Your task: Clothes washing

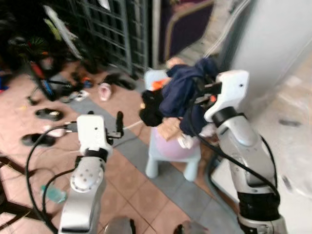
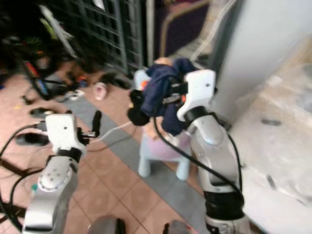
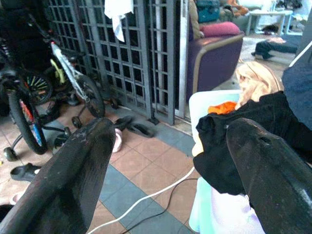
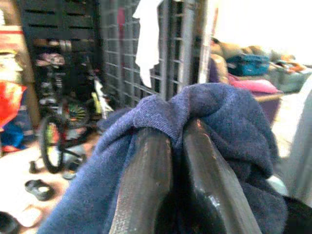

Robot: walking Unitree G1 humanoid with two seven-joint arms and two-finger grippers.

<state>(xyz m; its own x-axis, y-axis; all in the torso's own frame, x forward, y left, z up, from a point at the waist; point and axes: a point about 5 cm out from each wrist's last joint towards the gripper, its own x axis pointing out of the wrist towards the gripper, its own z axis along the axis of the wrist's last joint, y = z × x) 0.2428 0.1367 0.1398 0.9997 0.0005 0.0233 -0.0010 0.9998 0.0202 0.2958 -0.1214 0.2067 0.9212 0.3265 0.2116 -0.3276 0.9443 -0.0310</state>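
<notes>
White washer body fills the right side, tiled floor below, dark grille gate and a bike behind. Pale blue stool sits just beside the washer, piled with clothes: a black garment, something orange, pale pink fabric at the base. Navy garment is lifted above the pile, bunched and hanging; whether it is fully free of the black one can't be told. Right claw is clamped tight on a fold of the navy garment, fingers pressed together with cloth pinched between. Left claw hovers near the stool's side, fingers wide apart, holding nothing, aimed past the stool toward the grille gate. Shoes and a white cable are scattered on the floor. Step looks like loading: pulling laundry off the stool to feed the washer. Next move likely calls for raising the navy garment clear of the pile, then swinging right toward the washer opening, which isn't visible here; dangling cloth may snag the black piece.
</notes>
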